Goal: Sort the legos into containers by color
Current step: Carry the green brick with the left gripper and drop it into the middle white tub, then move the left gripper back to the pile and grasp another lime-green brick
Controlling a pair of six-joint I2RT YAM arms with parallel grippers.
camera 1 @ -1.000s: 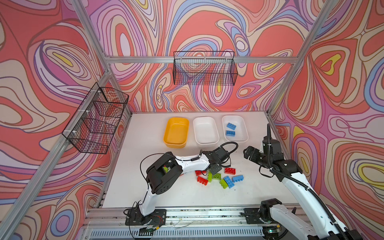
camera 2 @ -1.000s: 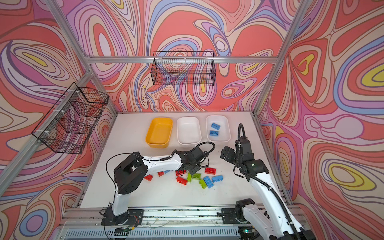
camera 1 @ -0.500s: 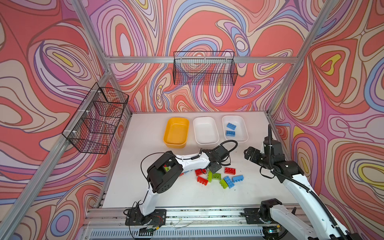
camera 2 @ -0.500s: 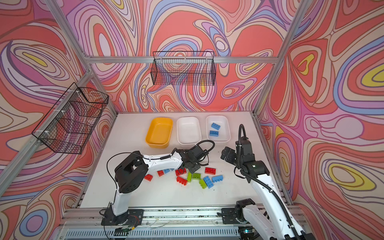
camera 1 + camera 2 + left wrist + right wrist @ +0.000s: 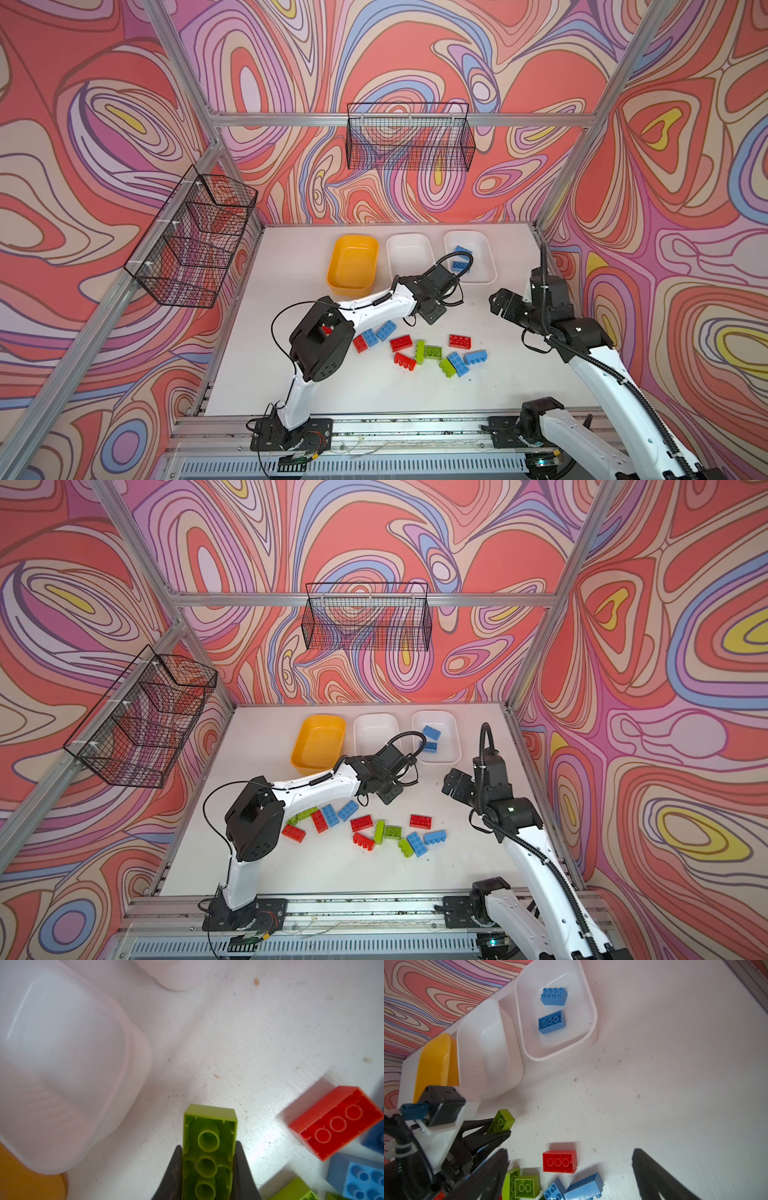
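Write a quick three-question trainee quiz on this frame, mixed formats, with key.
1. True or false: the right claw holds a red brick.
2. Which brick is the left claw shut on? A red, B lime green, C blue.
3. Fill in: the rightmost white tub holds ___ blue bricks.
Key: 1 false, it is open and holds nothing; 2 B, the lime green brick; 3 two.
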